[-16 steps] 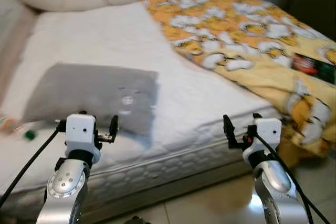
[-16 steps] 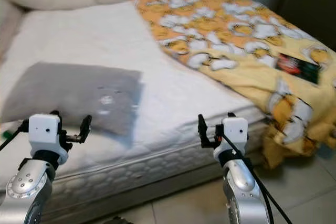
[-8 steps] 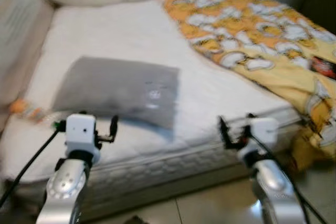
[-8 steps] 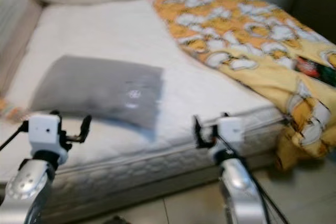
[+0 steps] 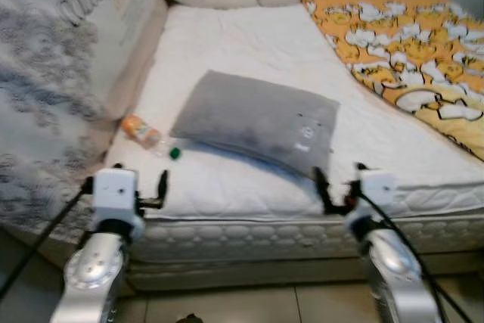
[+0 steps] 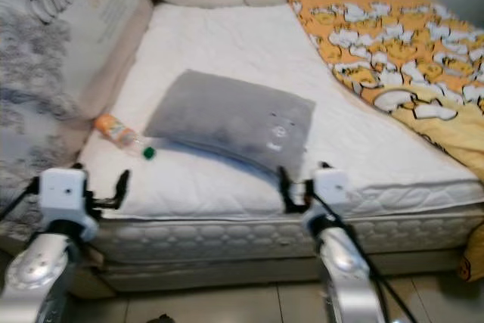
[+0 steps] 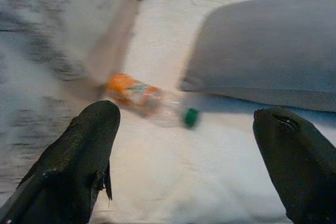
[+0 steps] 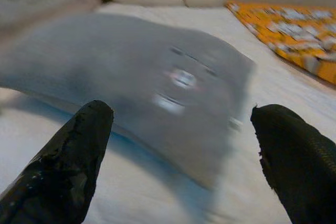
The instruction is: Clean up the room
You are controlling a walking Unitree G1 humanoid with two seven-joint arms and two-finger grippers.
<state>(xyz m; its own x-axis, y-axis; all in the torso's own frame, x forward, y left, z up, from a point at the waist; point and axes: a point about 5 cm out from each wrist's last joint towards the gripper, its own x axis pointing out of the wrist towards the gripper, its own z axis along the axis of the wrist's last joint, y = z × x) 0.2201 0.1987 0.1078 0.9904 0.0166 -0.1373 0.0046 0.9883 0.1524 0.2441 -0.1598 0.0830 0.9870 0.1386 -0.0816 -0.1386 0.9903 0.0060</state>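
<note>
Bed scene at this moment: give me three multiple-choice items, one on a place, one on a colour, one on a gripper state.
1. Where does the bottle lie?
A. on the floor
B. on the mattress, beside the grey pillow
C. on the yellow blanket

2. What colour is the bottle's cap?
A. green
B. red
C. white

3. How does the left gripper stand?
A. shut on the bottle
B. shut on the pillow
C. open, holding nothing

Answers: 1 B, the bottle rests on the white mattress just off the pillow's corner. 2 A, the left wrist view shows a green cap. 3 C, its fingers stand wide apart with the bottle beyond them.
</note>
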